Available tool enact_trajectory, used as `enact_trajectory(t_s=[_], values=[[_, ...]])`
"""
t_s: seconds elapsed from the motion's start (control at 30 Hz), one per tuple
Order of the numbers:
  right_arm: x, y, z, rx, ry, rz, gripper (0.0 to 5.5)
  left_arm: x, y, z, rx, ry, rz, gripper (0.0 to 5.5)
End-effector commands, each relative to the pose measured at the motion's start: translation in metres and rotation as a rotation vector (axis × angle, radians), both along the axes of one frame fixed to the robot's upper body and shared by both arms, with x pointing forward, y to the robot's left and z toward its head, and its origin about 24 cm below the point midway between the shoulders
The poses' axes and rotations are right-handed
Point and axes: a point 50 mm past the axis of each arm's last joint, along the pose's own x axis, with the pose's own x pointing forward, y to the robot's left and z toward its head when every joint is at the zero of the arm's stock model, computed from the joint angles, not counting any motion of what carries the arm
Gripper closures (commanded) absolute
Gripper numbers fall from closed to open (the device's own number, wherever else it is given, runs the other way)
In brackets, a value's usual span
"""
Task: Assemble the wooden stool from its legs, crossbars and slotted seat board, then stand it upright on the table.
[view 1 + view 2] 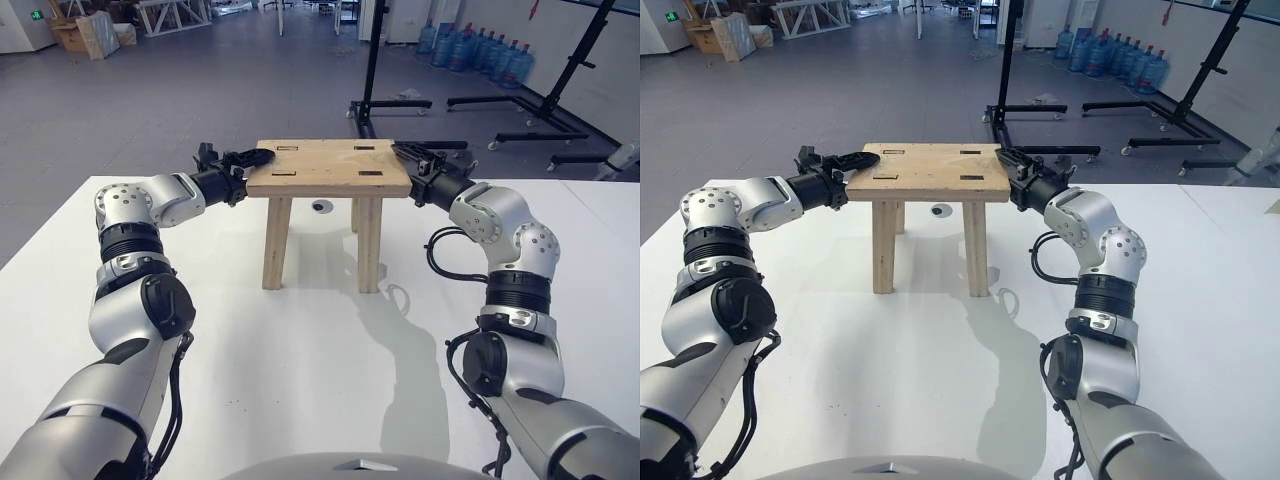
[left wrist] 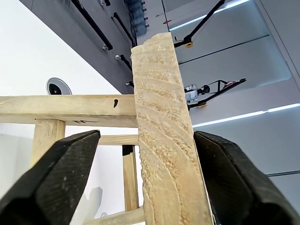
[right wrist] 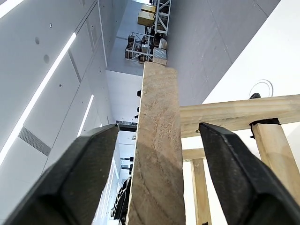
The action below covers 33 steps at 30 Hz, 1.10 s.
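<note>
The wooden stool stands upright on the white table (image 1: 300,380). Its slotted seat board (image 1: 328,167) rests on pale legs (image 1: 276,243) joined by crossbars. My left gripper (image 1: 243,166) is open at the board's left edge, one finger above it and one below. My right gripper (image 1: 408,163) is open in the same way at the right edge. In the left wrist view the board's edge (image 2: 164,140) runs between the black fingers (image 2: 51,183), close to one and apart from the other. In the right wrist view the edge (image 3: 157,150) lies between the fingers (image 3: 239,178) with a gap on both sides.
A round cable hole (image 1: 321,206) sits in the table behind the stool. The shadow of my right arm's cable (image 1: 400,295) lies by the front right leg. Beyond the far table edge, black stand bases (image 1: 400,100) and blue water bottles (image 1: 480,45) stand on the floor.
</note>
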Motion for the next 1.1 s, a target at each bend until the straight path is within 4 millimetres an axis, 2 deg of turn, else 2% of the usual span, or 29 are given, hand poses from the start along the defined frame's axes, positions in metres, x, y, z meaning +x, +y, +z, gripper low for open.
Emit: enact_trajectory(t_s=[0.03, 0.1, 0.17, 0.3, 0.33, 0.4, 0.43, 0.47, 0.5, 0.6, 0.7, 0.77, 0.87, 1.1], values=[[0.009, -0.013, 0.019, -0.037, -0.055, -0.017, 1.56, 0.001, -0.005, -0.003, -0.017, 0.025, -0.011, 1.42], [0.010, -0.032, 0.029, -0.048, -0.082, -0.066, 1.16, 0.002, 0.006, 0.012, -0.048, -0.031, 0.025, 1.42], [0.011, -0.044, 0.033, -0.065, -0.097, -0.089, 1.16, 0.003, 0.015, 0.020, -0.055, -0.060, 0.054, 1.42], [0.006, -0.073, 0.024, -0.142, -0.097, -0.152, 1.16, 0.003, 0.048, 0.030, -0.034, -0.085, 0.188, 1.42], [0.003, -0.082, 0.020, -0.203, -0.105, -0.189, 1.16, 0.003, 0.063, 0.032, 0.039, -0.120, 0.256, 1.42], [-0.003, -0.091, 0.011, -0.438, -0.159, -0.260, 1.16, -0.006, 0.104, 0.030, 0.422, -0.238, 0.459, 1.42], [-0.007, -0.095, 0.000, -0.618, -0.175, -0.350, 1.16, -0.012, 0.118, 0.025, 0.646, -0.327, 0.557, 1.42], [-0.011, -0.094, -0.011, -0.762, -0.187, -0.423, 1.16, -0.018, 0.121, 0.017, 0.830, -0.402, 0.606, 1.42], [-0.015, -0.091, -0.020, -0.893, -0.207, -0.484, 1.16, -0.023, 0.119, 0.007, 0.954, -0.460, 0.651, 1.42], [-0.022, -0.074, -0.032, -1.105, -0.261, -0.600, 1.16, -0.037, 0.108, -0.021, 1.202, -0.556, 0.771, 1.42], [-0.022, -0.049, -0.038, -1.234, -0.316, -0.663, 1.16, -0.053, 0.091, -0.050, 1.273, -0.585, 0.838, 1.42], [-0.023, -0.040, -0.044, -1.264, -0.322, -0.692, 1.16, -0.061, 0.085, -0.066, 1.274, -0.573, 0.853, 1.42], [-0.025, -0.041, -0.050, -1.281, -0.318, -0.708, 1.16, -0.066, 0.088, -0.073, 1.255, -0.547, 0.878, 1.42], [-0.028, -0.043, -0.063, -1.293, -0.315, -0.708, 1.16, -0.065, 0.084, -0.070, 1.235, -0.577, 0.875, 1.42]])
